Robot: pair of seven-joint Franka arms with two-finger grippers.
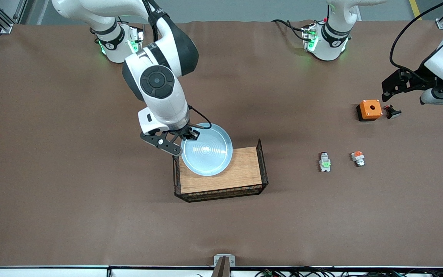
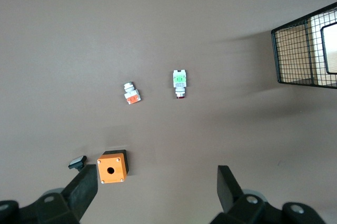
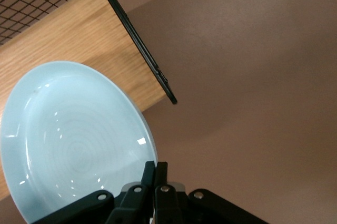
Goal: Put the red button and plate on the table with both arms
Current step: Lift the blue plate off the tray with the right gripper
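Right gripper (image 1: 188, 134) clamped on the plate's rim above the wire-framed board; left gripper (image 1: 392, 86) spread wide and empty.

The plate (image 1: 207, 149), pale blue, sits tilted over the wooden board (image 1: 237, 173) in its black wire frame (image 1: 262, 165), its rim pinched at about ten o'clock by the closed fingers; the rim overhangs the board's edge there; the red button (image 1: 325, 162), green-centred, lies on the table (image 1: 71, 192) at three o'clock of the frame, long axis running twelve to six; just beside it at three o'clock lies the orange-centred part (image 1: 358, 158); at one o'clock of that sit the orange box (image 1: 369, 110) and a small black button (image 1: 392, 112), the left gripper hanging over them; the left arm is cut off by the front view's edge; nothing stands between the button and that gripper.
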